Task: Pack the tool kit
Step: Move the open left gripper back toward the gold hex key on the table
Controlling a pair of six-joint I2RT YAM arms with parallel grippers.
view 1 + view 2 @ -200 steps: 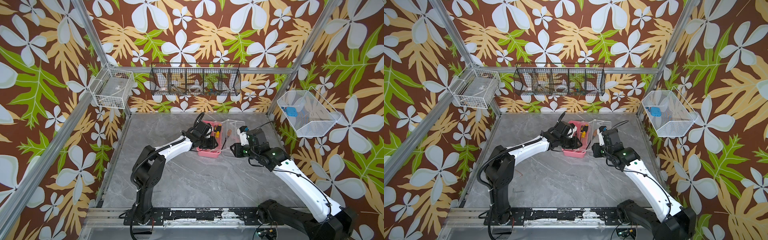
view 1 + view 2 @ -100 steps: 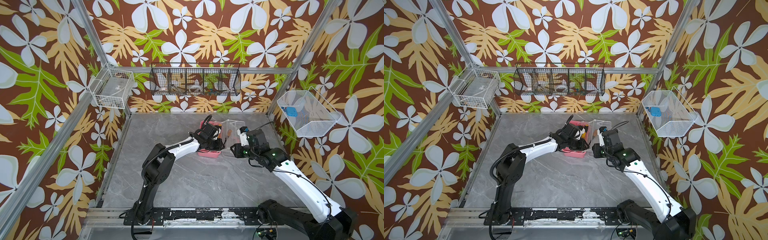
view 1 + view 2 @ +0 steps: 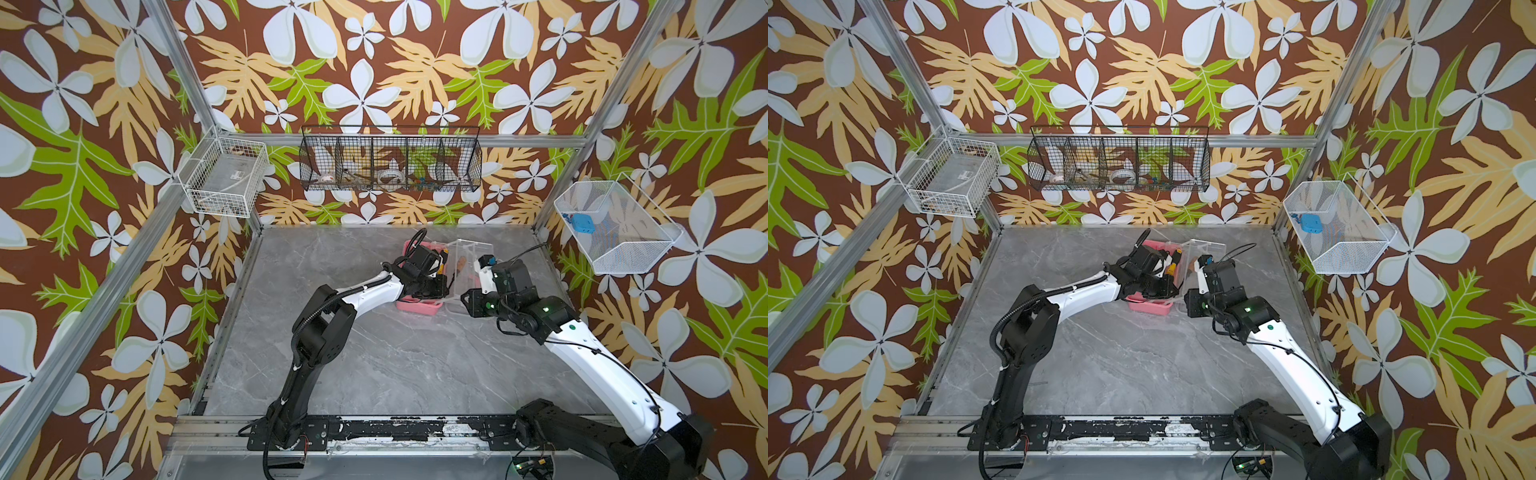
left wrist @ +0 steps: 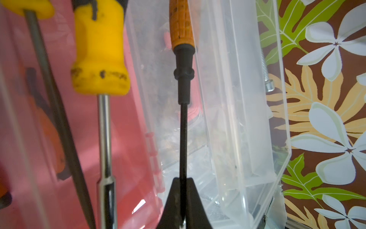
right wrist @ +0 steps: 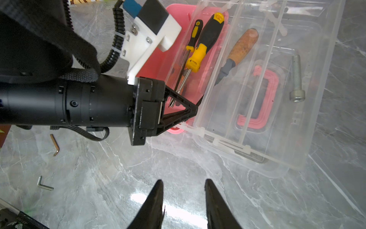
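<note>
Well, left jaws clamp an orange-handled tool [image 4: 183,89] by its thin black shaft (at the pink plastic case [image 3: 417,306]) — right jaws part-open, empty.

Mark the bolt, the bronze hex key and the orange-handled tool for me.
bolt [image 5: 296,77]: right wrist view, on its threaded shank.
bronze hex key [image 5: 54,142]: right wrist view, on its long leg.
orange-handled tool [image 5: 242,46]: right wrist view, on the orange handle.

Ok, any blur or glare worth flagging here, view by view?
Left wrist view: the yellow plastic screwdriver handle is soft, the orange-handled black-shafted tool crisper; right wrist view: white glare on the grey marble tabletop, clear plastic lid sharp; both top views: even light, no blur.
</note>
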